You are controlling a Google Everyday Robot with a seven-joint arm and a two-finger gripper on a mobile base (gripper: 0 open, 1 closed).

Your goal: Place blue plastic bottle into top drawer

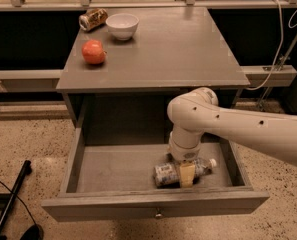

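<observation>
Camera view shows the gripper (187, 174) low inside the open top drawer (113, 170), open at the blue plastic bottle (164, 174) lying sideways on the drawer floor; placing looks nearly done, so next comes lifting clear.

On my feed the grey cabinet top (178, 49) carries three things, all on its left half. A red apple (93, 52) stands near the left edge. Behind it a white bowl (122, 25) sits upright, and just left of the bowl a brown can (93, 19) lies on its side. All three are well apart from my gripper (187, 174), which is below the top's front edge, right of centre. White cables (283, 39) hang at the right. A black pole (10, 204) lies on the speckled floor (28, 139), lower left.
</observation>
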